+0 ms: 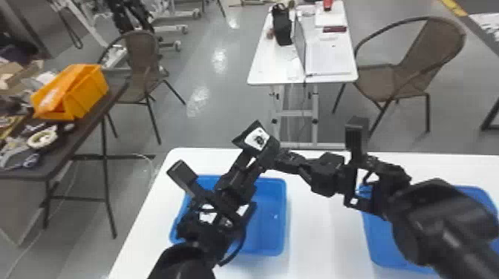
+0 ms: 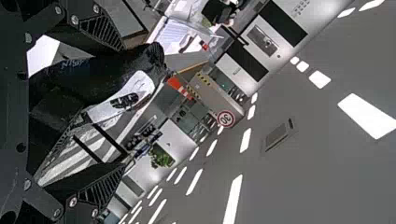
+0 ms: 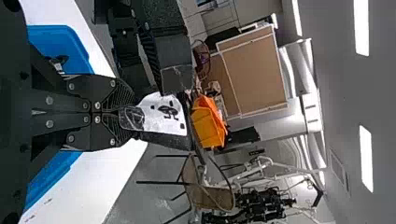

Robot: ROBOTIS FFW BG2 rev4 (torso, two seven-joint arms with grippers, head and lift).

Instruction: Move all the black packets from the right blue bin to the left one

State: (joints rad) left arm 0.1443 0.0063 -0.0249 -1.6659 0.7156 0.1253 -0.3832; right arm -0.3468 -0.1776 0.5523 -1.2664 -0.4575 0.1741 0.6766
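Well, arms partly hide both blue bins — orange crate on dark table.

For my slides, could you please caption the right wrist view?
The right gripper pinches one end of a black packet with a white label, an orange crate beyond.

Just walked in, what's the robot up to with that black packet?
The robot's right pincer is clamped on one end of a black packet with a white label, held up beyond the left bin. The left pincer is open, with the packet between its fingers. Looks like a handover between the arms, probably on the way from the right bin to the left one. This packet isn't in the left bin yet.
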